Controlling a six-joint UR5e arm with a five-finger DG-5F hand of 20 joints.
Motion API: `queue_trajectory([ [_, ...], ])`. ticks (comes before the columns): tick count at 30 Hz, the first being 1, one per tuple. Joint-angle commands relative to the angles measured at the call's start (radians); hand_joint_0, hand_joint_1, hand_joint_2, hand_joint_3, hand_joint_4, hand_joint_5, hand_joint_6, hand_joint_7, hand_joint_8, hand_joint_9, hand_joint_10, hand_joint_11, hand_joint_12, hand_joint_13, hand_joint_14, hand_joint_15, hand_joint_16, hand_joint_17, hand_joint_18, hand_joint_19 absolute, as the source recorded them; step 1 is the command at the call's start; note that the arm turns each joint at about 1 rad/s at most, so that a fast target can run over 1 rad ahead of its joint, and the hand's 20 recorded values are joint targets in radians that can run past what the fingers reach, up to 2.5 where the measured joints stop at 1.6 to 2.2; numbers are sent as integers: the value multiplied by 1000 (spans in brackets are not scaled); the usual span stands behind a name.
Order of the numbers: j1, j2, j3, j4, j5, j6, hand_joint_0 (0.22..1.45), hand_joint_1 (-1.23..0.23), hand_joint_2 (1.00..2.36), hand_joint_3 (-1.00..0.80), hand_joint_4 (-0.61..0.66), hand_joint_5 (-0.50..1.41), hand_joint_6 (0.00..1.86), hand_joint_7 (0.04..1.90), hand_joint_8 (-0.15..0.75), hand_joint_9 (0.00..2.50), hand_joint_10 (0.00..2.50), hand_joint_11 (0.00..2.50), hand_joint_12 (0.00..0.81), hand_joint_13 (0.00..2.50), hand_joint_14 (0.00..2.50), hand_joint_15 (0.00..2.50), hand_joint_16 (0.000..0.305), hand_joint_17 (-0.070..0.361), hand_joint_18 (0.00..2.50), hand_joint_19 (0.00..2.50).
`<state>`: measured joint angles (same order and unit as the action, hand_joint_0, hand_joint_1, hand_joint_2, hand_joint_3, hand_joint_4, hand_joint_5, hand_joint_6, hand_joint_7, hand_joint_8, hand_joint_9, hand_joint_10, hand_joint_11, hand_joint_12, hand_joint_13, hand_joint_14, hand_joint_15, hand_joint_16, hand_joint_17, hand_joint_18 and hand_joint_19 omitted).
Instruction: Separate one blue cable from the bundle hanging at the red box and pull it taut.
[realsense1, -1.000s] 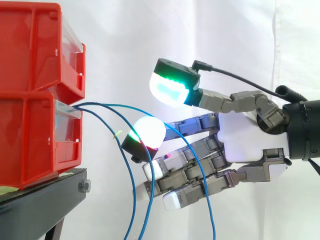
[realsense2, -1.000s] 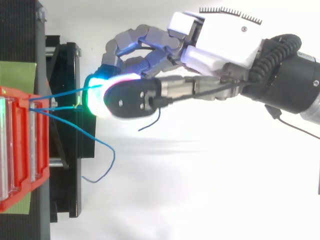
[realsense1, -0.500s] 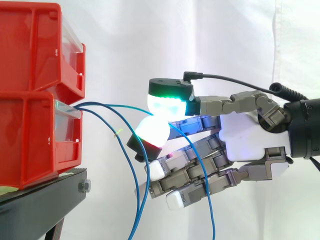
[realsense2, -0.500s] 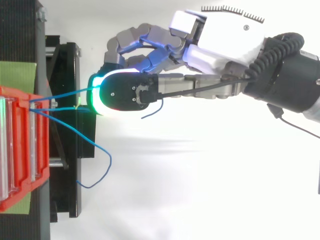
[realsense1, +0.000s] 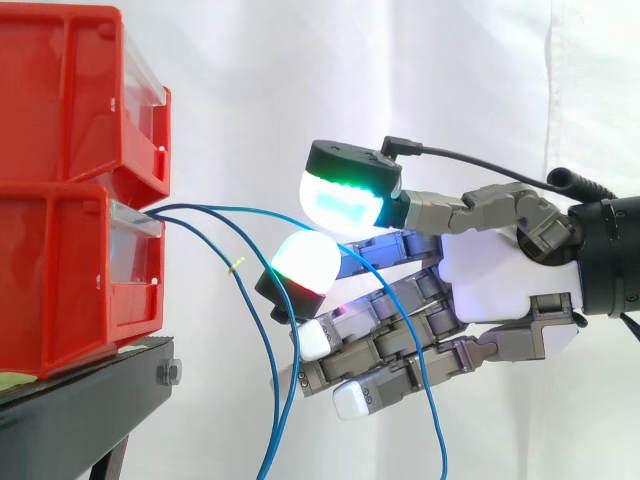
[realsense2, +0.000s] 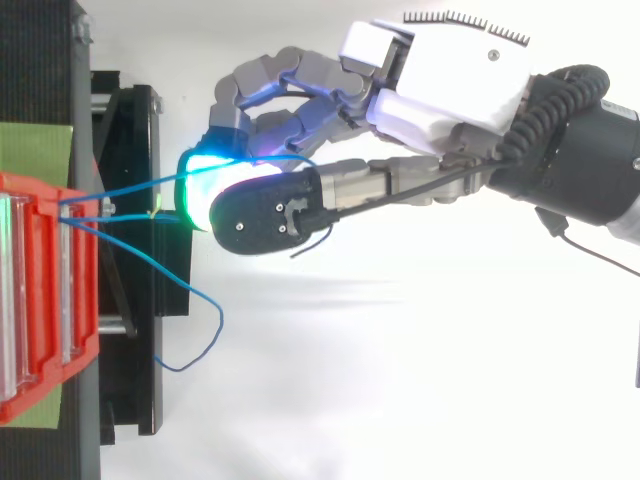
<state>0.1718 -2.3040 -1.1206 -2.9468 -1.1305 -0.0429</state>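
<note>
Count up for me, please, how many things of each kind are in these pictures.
Red bins: 2
Blue cables: 3
Black stand: 1
Robot hand: 1
Total: 7

A black stand (realsense1: 80, 415) with a bolt (realsense1: 170, 373) on its end stands before a white curtain (realsense1: 420, 70).
</note>
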Motion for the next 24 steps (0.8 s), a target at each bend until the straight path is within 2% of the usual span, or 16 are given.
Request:
queue_trajectory([
  [1,0,0,-1,0,0,0,572,-343,1000,-500,122,-181,830,1040,262,857,19,635,289,465,6,159,43,97,592,478],
  [5,0,0,-1,0,0,0,618,-318,1001,-488,119,-165,816,1081,259,869,21,604,282,465,6,159,42,94,585,484],
  [11,0,0,-1,0,0,0,614,-486,1024,-246,113,-165,820,1088,268,864,19,620,283,465,8,165,42,94,586,486],
  [15,0,0,-1,0,0,0,615,-673,1027,-102,128,-185,861,1206,269,847,19,646,287,460,6,169,42,95,586,474],
  [24,0,0,-1,0,0,-2,658,-714,1024,-151,-11,-200,896,1103,265,841,22,663,296,447,6,160,43,98,578,472],
])
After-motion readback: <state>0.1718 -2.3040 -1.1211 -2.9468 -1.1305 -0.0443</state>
